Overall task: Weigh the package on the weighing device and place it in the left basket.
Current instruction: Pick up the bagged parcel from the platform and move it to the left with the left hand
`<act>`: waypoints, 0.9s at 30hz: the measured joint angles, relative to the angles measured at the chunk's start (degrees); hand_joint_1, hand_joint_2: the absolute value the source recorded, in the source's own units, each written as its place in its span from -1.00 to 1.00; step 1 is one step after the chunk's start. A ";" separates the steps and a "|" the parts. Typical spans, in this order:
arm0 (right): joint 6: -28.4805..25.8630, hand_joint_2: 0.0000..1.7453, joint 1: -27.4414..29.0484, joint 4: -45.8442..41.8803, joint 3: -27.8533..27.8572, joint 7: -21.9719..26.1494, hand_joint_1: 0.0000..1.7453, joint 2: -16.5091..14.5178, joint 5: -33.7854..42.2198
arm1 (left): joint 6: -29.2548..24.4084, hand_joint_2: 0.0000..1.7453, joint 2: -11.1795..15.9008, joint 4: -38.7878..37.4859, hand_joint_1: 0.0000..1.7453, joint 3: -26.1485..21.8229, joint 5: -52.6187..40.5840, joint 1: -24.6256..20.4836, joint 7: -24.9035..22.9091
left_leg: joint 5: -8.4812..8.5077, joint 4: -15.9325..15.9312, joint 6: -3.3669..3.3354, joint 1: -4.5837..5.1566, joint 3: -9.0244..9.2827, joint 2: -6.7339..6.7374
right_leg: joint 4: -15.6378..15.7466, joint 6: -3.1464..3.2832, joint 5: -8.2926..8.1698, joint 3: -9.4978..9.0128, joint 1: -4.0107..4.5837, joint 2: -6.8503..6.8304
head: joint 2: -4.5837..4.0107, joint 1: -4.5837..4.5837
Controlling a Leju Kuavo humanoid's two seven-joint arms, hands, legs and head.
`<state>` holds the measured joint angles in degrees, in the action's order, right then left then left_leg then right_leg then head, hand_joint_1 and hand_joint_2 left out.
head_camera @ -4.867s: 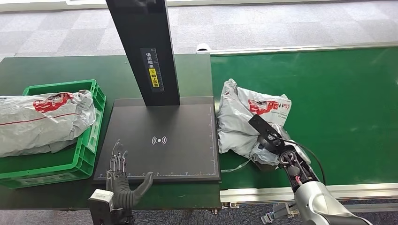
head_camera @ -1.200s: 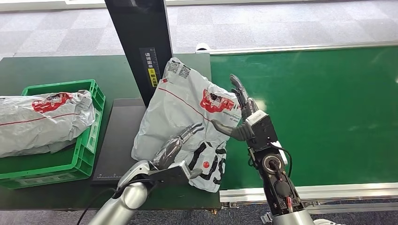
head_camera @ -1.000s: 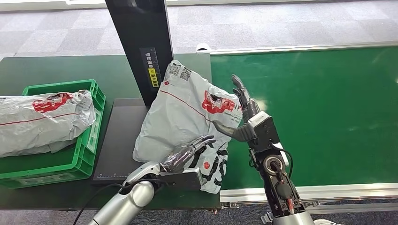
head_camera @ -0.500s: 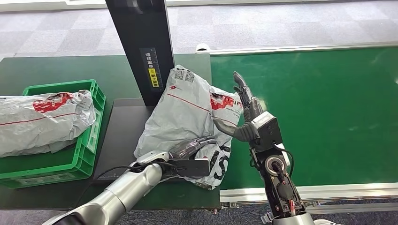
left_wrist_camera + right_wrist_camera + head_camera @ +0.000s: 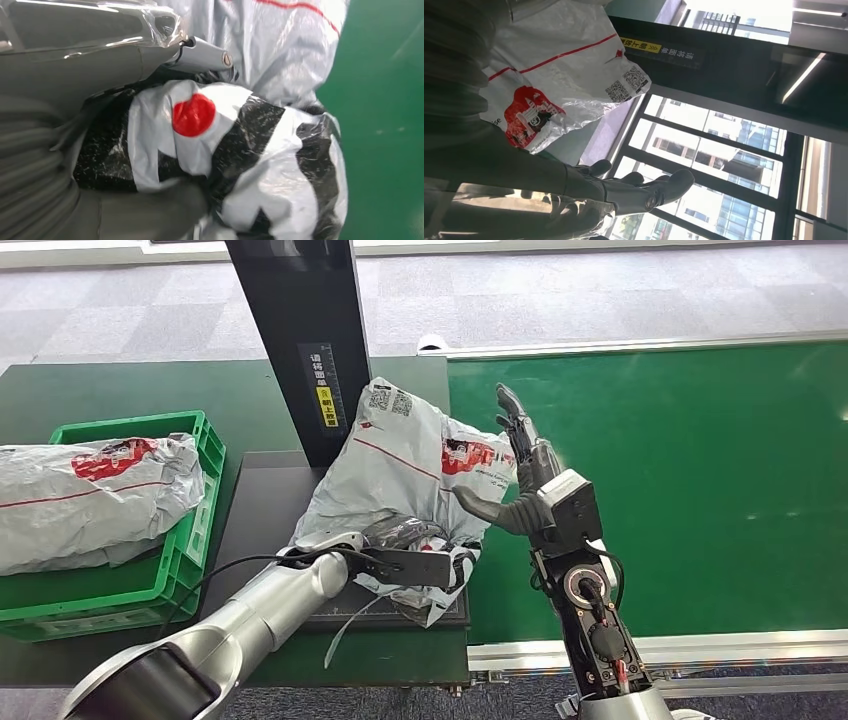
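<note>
The grey package with red print stands tilted on the black weighing plate, leaning against the dark post. My left hand grips its crumpled black-and-white lower end. In the left wrist view that end lies bunched against my left hand. My right hand stands upright beside the package's right side, fingers stretched up and thumb touching the bag. The right wrist view shows the package beyond my right hand, whose fingers are spread.
The green basket sits left of the plate and holds another grey package. The green conveyor belt stretches to the right, with a metal rail along its near edge.
The package's lower end has sunk and crumpled onto the plate under my left hand, which reached further back across it. My right hand has risen to stand by the bag's right side.
</note>
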<state>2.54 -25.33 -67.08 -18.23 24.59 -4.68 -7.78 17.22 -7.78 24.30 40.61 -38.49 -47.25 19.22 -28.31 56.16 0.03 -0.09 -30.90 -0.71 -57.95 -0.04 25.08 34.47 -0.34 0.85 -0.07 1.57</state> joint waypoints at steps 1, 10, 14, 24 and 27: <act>0.00 1.00 0.00 0.00 0.00 -0.01 -1.00 0.00 0.03 | 0.00 1.00 -0.01 -0.18 1.00 0.05 0.00 -0.22 0.01 | 0.00 0.00 0.00 0.00 0.00 0.00 | 0.00 0.00 0.00 0.00 0.00 0.00 | 0.00 0.00; 0.00 1.00 -0.09 0.00 0.00 -0.01 -1.00 0.00 0.32 | -0.07 1.00 0.09 -1.15 1.00 0.15 0.03 -1.02 0.53 | -0.01 0.00 0.00 0.00 -0.01 0.00 | 0.00 0.00 0.01 0.00 0.00 0.00 | 0.00 0.00; 0.00 1.00 -0.52 0.02 0.00 -0.01 -1.00 0.01 0.54 | -1.10 1.00 0.39 -1.15 1.00 0.16 0.26 -0.87 1.77 | -0.01 -0.01 0.00 0.00 0.00 0.00 | 0.00 0.00 0.00 0.00 0.00 0.00 | 0.00 0.00; -0.23 1.00 -1.18 0.04 0.01 -0.01 -1.00 0.22 0.75 | -4.65 1.00 1.08 -0.50 1.00 0.11 2.39 0.20 6.01 | -0.01 0.00 0.00 0.00 0.00 0.01 | 0.00 0.00 0.00 0.02 0.00 0.01 | 0.00 -0.01; -1.05 1.00 -0.76 -0.39 0.22 -0.02 -1.00 0.57 0.93 | -7.94 1.00 2.41 5.06 1.00 -1.00 7.63 2.74 10.07 | 0.01 0.01 0.01 0.00 -0.04 0.00 | 0.00 0.00 0.00 0.08 0.00 0.00 | 0.00 0.00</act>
<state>1.49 -26.09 -67.47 -18.01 24.58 -4.10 -6.85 9.28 -5.37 29.36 39.61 -30.86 -44.51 29.29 -28.30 56.17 0.03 -0.09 -30.93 -0.70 -57.95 -0.04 25.09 34.54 -0.34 0.85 -0.07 1.57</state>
